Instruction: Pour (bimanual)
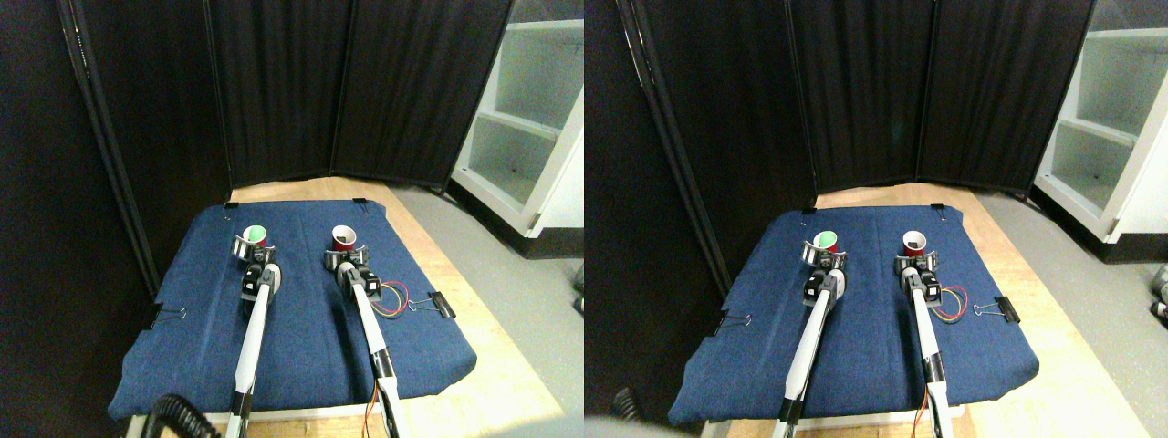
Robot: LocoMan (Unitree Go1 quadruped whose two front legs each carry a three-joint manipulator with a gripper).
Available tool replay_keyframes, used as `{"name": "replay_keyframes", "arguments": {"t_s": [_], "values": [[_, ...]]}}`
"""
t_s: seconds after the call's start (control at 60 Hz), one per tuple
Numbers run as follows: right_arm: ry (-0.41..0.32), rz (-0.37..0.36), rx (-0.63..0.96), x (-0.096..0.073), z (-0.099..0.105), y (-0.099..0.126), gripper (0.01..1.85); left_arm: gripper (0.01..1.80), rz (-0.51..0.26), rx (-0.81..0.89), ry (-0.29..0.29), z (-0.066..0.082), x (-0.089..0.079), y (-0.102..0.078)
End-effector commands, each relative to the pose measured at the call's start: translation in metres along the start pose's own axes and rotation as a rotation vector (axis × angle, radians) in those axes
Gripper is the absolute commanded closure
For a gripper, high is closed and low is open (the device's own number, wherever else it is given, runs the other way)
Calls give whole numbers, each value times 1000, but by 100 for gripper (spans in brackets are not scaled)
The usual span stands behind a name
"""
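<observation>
Two red cups stand upright on a blue cloth. The left cup shows a green inside, and my left gripper reaches up to it with its curved fingers around the cup's sides. The right cup has a white rim and a dark red inside, and my right gripper sits around its lower part in the same way. Both cups stand about a hand's width apart, level with each other. What lies inside the cups is too small to make out.
The cloth is clipped to a wooden table with black binder clips. Coloured wires loop beside the right arm. Black curtains close the back and left. A white shelf unit stands at the right.
</observation>
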Motion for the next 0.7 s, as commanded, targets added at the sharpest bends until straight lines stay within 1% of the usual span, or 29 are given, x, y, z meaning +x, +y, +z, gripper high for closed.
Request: {"name": "replay_keyframes", "arguments": {"t_s": [0.017, 0.067, 0.117, 0.15, 0.2, 0.25, 0.283, 0.367, 0.4, 0.433, 0.467, 0.5, 0.517, 0.567, 0.6, 0.617, 0.65, 0.7], "values": [[13, 27, -9, -4, -3, 6, 68, 57, 89, 109, 63, -9, -2, 24], [17, 29, -9, -4, -3, 6, 65, 58, 89, 114, 61, -8, -2, 24], [21, 33, -20, -5, -3, 7, 58, 56, 86, 116, 60, -8, -4, 25], [22, 42, -25, -8, -4, 7, 54, 55, 83, 112, 75, -7, -7, 25], [23, 44, -17, -10, -4, 7, 53, 54, 79, 105, 84, -6, -8, 26], [37, 63, -20, -15, -3, 8, 43, 51, 63, 107, 91, -5, -12, 28], [38, 64, -23, -16, -2, 8, 43, 49, 63, 109, 93, -5, -13, 28], [47, 85, -27, -29, -2, 8, 51, 49, 30, 114, 111, -1, -28, 28], [47, 87, -27, -31, -1, 8, 51, 48, 26, 116, 114, 0, -30, 28], [50, 96, -27, -36, -1, 8, 52, 44, 13, 135, 130, 3, -37, 29], [49, 101, -27, -41, 0, 7, 51, 43, 0, 169, 133, 6, -45, 28], [50, 103, -29, -43, 1, 7, 50, 43, -2, 177, 133, 7, -47, 28], [54, 108, -32, -45, 1, 6, 50, 44, -4, 187, 137, 8, -51, 27], [65, 115, -12, -52, 2, 4, 49, 42, -37, 246, 169, 13, -62, 26], [81, 121, -5, -56, 4, 3, 47, 36, -59, 251, 206, 17, -68, 25], [84, 124, -6, -59, 4, 3, 47, 39, -77, 270, 218, 19, -72, 25], [83, 126, -8, -60, 4, 2, 49, 41, -88, 288, 221, 20, -74, 25], [82, 141, -26, -71, 6, 0, 44, 42, -158, 426, 223, 27, -86, 24]]}}
